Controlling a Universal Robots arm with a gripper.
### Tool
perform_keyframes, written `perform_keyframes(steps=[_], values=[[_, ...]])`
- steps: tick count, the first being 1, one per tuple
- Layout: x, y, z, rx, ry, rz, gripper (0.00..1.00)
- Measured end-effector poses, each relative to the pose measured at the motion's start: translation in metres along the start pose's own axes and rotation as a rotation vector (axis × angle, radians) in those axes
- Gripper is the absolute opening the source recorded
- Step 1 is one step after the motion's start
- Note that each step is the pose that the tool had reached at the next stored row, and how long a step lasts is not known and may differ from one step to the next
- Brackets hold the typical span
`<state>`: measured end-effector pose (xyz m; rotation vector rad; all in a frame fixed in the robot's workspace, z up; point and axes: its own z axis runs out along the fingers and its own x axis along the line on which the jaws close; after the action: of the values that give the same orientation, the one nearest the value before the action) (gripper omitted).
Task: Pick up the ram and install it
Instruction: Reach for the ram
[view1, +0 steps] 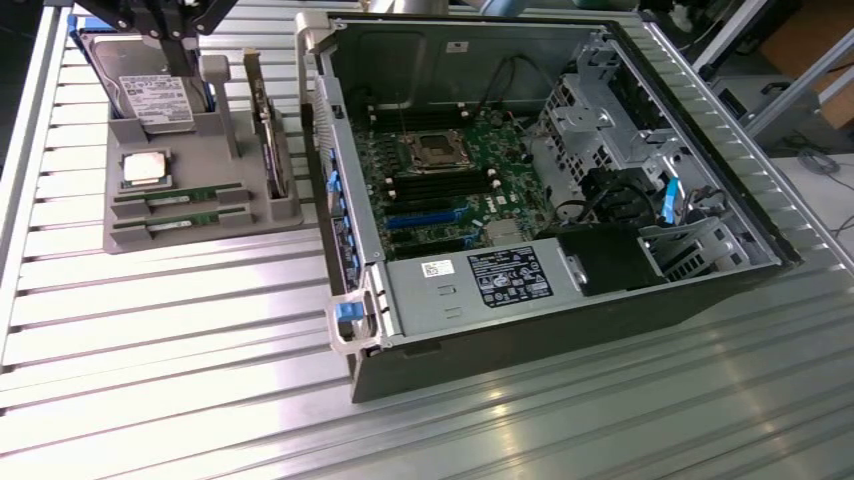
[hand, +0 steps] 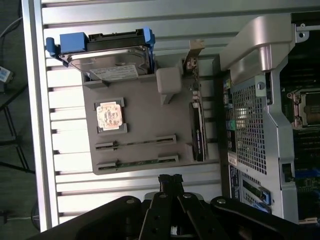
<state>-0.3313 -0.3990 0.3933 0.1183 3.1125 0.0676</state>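
Observation:
Two ram sticks stand on edge in the slots of a grey holder tray (view1: 200, 235). In the exterior view the ram (view1: 180, 193) is a thin green strip, with the second stick (view1: 180, 217) just in front of it. In the wrist view the two sticks (hand: 136, 142) (hand: 137, 162) lie ahead of my fingertips. My gripper (hand: 170, 179) is shut with nothing between its fingers. It hangs above the table beside the tray, near the ram slots and touching nothing. In the exterior view the gripper (view1: 174, 30) sits over the tray's far end.
The tray also holds a hard drive (hand: 107, 55) in a blue bracket, a square processor chip (hand: 111, 116) and an upright card (hand: 197, 132). To the exterior view's right an open computer case (view1: 340, 300) exposes its motherboard (view1: 447, 175) with dark memory slots.

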Motion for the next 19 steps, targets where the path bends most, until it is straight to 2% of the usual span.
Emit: perform_keyframes(steps=[14, 19], values=[[0.010, -0.0008, -0.0003, -0.0001, 0.0000, 0.000, 0.11], [0.017, -0.0013, -0.0005, 0.0000, 0.0000, 0.000, 0.11]])
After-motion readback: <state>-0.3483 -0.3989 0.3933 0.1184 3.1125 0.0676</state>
